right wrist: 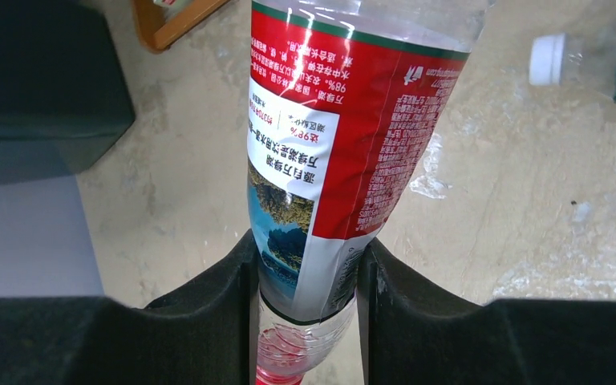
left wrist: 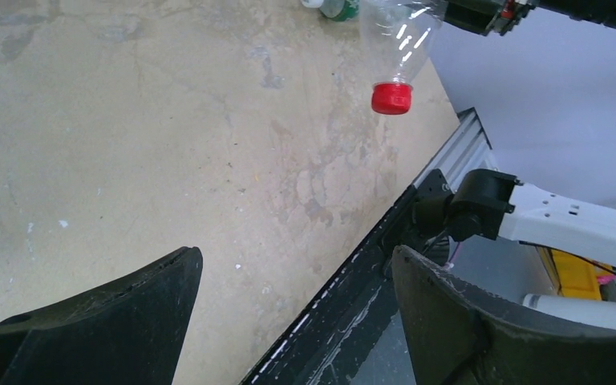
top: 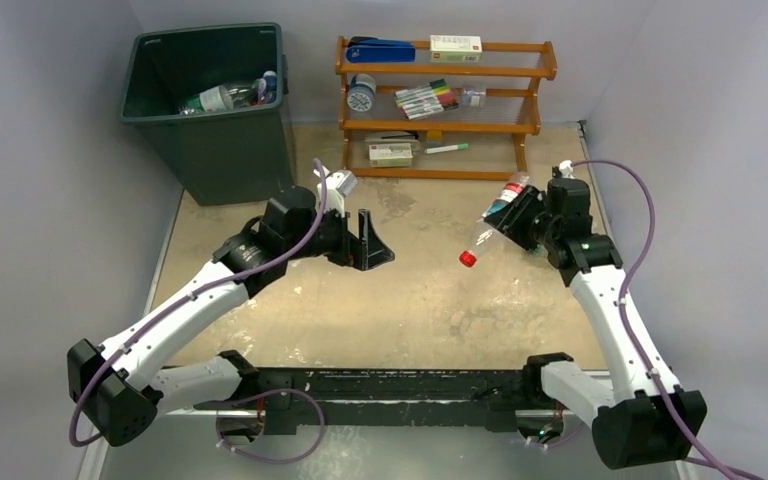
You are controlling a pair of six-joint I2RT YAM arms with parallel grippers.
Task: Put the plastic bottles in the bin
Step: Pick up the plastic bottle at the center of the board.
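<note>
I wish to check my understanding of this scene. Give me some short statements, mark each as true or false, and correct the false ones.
1. The right tool grips a bottle. True.
2. The left tool holds a bottle. False: it is open and empty.
3. The bin has bottles in it. True.
4. The cap of the gripped bottle is green. False: it is red.
5. Pens lie on the rack. True.
</note>
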